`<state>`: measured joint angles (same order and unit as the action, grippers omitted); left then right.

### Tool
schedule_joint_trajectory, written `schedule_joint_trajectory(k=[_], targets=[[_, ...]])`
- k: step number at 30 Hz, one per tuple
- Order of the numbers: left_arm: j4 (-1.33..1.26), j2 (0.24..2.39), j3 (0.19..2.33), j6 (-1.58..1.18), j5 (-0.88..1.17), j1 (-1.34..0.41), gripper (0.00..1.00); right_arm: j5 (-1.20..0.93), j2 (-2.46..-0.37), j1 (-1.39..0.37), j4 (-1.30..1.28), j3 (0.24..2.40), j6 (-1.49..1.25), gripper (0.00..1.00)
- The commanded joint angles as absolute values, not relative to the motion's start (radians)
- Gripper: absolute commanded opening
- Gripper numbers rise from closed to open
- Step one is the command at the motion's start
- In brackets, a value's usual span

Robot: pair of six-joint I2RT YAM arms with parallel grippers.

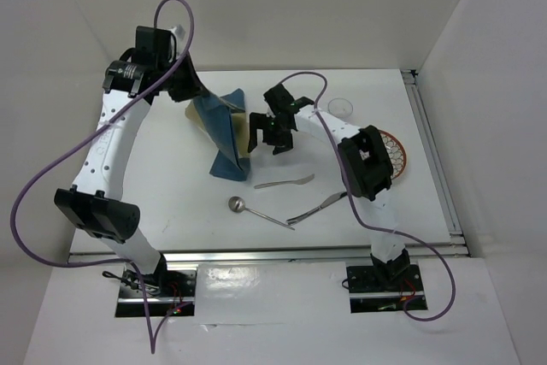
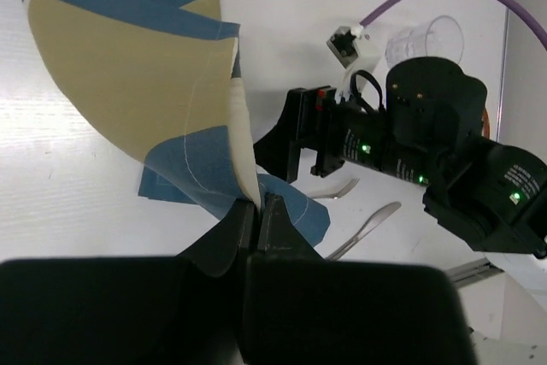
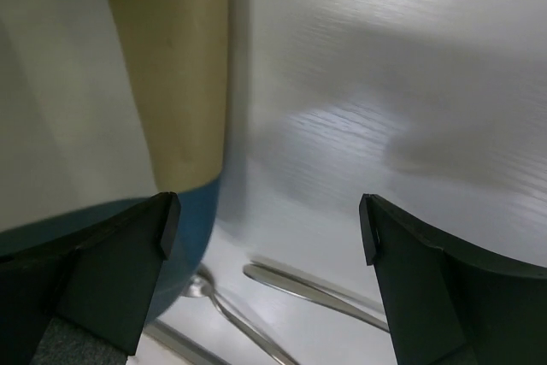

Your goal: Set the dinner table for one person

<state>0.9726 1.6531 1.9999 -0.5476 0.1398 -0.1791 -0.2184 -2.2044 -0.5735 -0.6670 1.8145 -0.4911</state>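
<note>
**Desk** (image 1: 171, 203), one: white, under everything, long axis 9-to-3 o'clock.
**Placemat** (image 1: 224, 130), one: blue-tan, hanging at 11 o'clock, clamped in the left tool (image 2: 256, 207).
**Right tool** (image 3: 269, 211): fingers apart, just beside the placemat's 3 o'clock edge.
**Plate** (image 1: 399, 147), one: 3 o'clock, partly under the right arm.
**Glass** (image 1: 341, 106), one: 2 o'clock.
**Knife** (image 1: 318, 206), **fork** (image 1: 286, 182), **spoon** (image 1: 263, 214): one each, 4 to 5 o'clock of the placemat.

Matt blue-and-tan cloth placemat (image 2: 128, 66) pinched in left gripper (image 2: 255, 205); shiny smooth metal fork (image 1: 286, 182) near right gripper (image 1: 278, 132); smooth matte-white dinner table (image 1: 171, 203).

Bright even light; soft shadows on dinner table (image 1: 197, 211).
</note>
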Motion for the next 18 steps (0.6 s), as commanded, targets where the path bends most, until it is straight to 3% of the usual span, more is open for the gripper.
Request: schedule_joint_trajectory(k=[1,5,12,18], targets=[[0.982,1.622,1.987,-0.523,0.176,-0.179,0.00,-0.346,-2.224,-0.578,-0.589,1.846,-0.569,0.99],[0.982,1.631,2.012,-0.523,0.176,-0.161,0.00,-0.239,-2.134,-0.618,-0.523,1.731,-0.592,0.99],[0.991,1.730,2.153,-0.523,0.198,-0.143,0.00,-0.109,-1.765,-0.664,-0.177,1.182,-0.594,0.99],[0.973,1.778,2.200,-0.544,0.230,-0.143,0.00,-0.046,-1.583,-0.755,0.037,1.019,-0.514,0.99]])
